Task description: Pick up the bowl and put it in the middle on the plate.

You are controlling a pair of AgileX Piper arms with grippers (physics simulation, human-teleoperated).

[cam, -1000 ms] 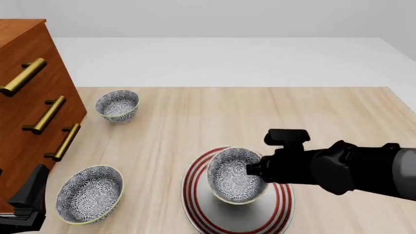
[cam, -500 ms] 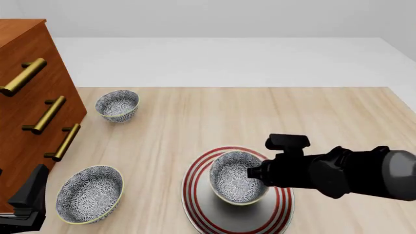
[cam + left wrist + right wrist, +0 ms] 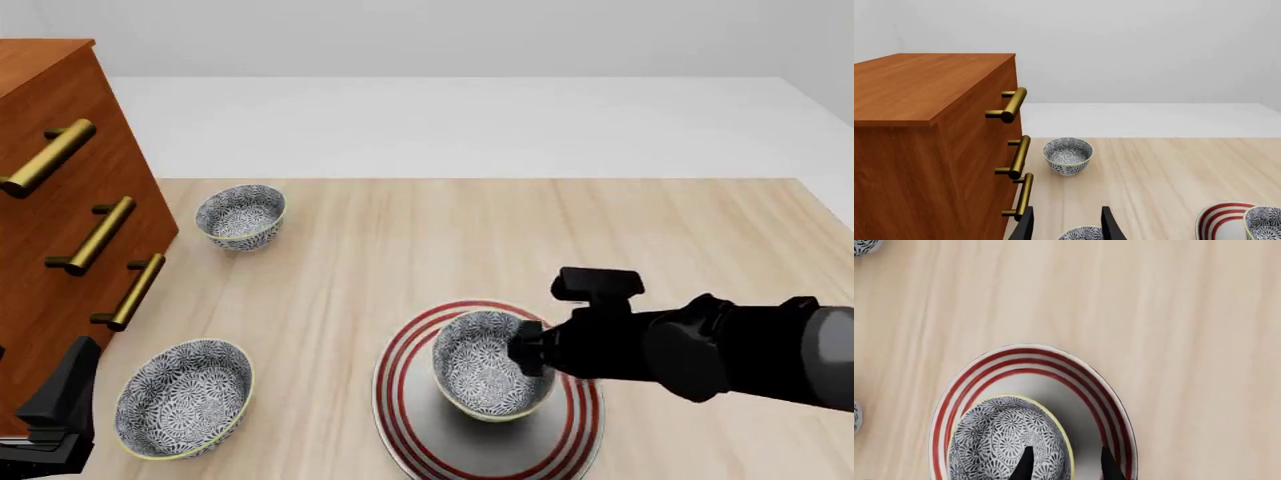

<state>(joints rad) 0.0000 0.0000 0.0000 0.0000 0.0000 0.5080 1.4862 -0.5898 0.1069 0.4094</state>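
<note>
While the right gripper (image 3: 1063, 466) pinches its wall, one finger inside and one outside the near-right rim, the bowl (image 3: 490, 363) sits over the middle of the plate (image 3: 400, 400), tilted a little in the front view; whether its base touches the plate cannot be told. It is small, round and deep, covered inside and out with a dense blue-and-white floral pattern, and edged with a thin pale yellowish rim. Beneath it, the plate is much wider, white, with three concentric red rings around its border, which show clear of the bowl at the top and right in the right wrist view.

Two look-alike bowls stand away from the plate: a near bowl (image 3: 183, 398) to the plate's left, and a far bowl (image 3: 242, 215) beyond that, up and to the plate's left, well apart from it. A wooden dresser (image 3: 60, 180) with brass bar handles stands further left of both. All rest on a pale wooden table (image 3: 534, 230).

Left of the near bowl, the left gripper (image 3: 1066, 225) hangs low, its two dark fingers parted and gripping nothing, with that bowl's rim showing between them in the left wrist view.
</note>
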